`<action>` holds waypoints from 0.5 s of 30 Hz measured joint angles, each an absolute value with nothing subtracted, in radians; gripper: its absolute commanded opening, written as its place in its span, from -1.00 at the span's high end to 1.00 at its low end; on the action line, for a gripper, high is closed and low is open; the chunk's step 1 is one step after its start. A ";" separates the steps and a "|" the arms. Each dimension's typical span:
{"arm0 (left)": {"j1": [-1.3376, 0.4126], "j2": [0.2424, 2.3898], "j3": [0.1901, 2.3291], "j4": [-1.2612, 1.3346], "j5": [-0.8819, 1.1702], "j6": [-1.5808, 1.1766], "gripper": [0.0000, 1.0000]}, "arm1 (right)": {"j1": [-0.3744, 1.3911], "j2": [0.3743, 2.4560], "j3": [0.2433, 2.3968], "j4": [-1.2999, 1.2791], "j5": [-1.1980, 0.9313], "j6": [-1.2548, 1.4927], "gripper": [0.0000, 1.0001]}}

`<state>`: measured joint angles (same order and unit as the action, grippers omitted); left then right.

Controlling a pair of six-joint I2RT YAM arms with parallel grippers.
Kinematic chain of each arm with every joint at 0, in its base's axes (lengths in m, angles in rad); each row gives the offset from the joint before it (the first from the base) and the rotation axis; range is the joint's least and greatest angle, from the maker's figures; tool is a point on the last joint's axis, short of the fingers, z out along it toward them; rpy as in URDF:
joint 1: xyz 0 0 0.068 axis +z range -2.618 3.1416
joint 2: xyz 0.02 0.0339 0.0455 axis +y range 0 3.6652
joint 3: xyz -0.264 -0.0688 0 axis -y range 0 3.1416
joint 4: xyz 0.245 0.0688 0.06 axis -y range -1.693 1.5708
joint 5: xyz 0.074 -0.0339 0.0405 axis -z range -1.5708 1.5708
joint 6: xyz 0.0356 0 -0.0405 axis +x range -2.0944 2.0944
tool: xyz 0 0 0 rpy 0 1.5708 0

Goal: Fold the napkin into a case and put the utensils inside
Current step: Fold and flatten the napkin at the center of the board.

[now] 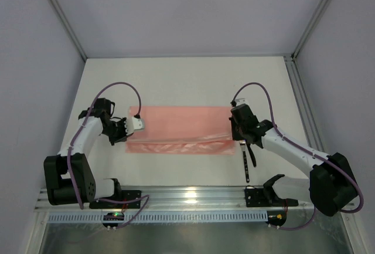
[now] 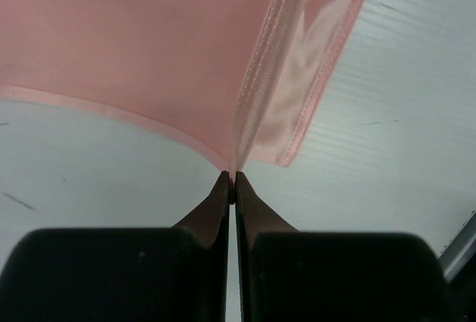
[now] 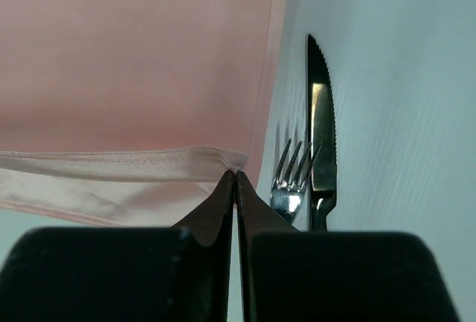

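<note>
Left gripper (image 2: 231, 182) and right gripper (image 3: 235, 179) clamp napkin (image 1: 179, 131) corners. Partly folded, no case yet. Utensils (image 3: 321, 136) outside, right of centre.

Left arm (image 1: 82, 139) elbow bent, reaching inward. Left pincer (image 2: 231, 182) tips pressed together, pinching napkin (image 1: 181, 126) edge at its left end. Right arm (image 1: 293, 148) stretched inward from the right. Right pincer (image 3: 236, 178) tips likewise closed tight, clamping napkin hem at its right end.
</note>
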<state>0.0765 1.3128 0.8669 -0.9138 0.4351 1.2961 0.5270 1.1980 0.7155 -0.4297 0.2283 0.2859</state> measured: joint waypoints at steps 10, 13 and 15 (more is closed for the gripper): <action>0.076 1.314 0.762 -0.844 0.417 1.324 1.00 | 0.527 1.257 0.660 -0.449 0.202 0.366 0.93; 0.076 1.320 0.761 -0.833 0.410 1.327 0.99 | 0.527 1.257 0.657 -0.447 0.190 0.374 0.93; 0.076 1.324 0.761 -0.824 0.407 1.330 0.87 | 0.527 1.257 0.652 -0.443 0.183 0.377 0.90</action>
